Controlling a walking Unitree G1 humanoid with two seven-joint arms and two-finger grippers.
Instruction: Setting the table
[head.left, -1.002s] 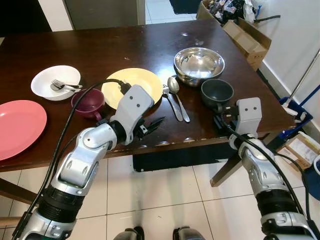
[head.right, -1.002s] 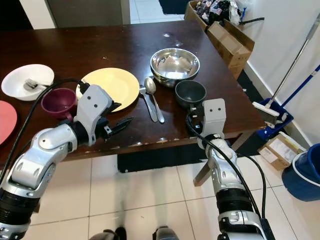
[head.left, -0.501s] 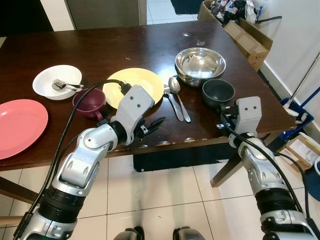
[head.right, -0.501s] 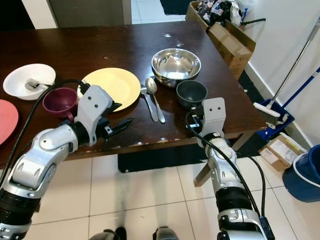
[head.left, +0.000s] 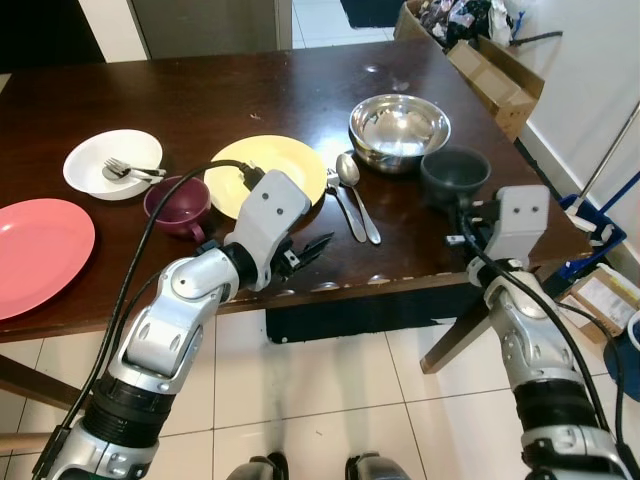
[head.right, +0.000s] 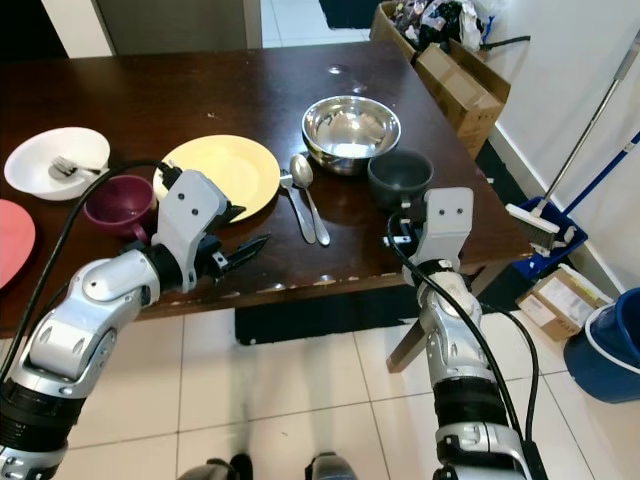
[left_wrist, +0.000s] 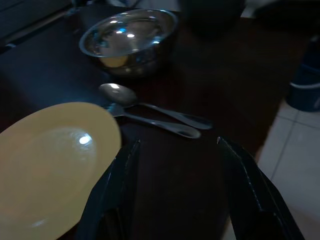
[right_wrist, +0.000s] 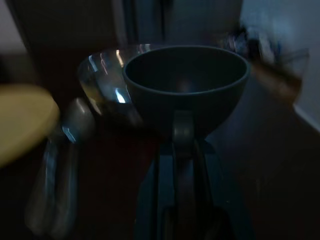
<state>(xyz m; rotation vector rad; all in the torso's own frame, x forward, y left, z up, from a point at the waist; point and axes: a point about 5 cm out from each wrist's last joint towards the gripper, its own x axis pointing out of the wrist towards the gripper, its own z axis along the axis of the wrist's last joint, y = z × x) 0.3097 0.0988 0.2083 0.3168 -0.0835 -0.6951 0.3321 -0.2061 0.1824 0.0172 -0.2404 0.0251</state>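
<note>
Dark grey cup (head.left: 455, 176) pinched by right gripper (head.left: 468, 222), left gripper (head.left: 308, 248) spread

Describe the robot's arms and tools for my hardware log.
Both arms are silver, rounded segmented shells with black ribbed joint bands. A thick black cable loops over the left arm; thinner black cables run along the right. Each wrist carries a boxy silver housing with two small dark holes. The left tool and right tool each have two long black fingers.
</note>
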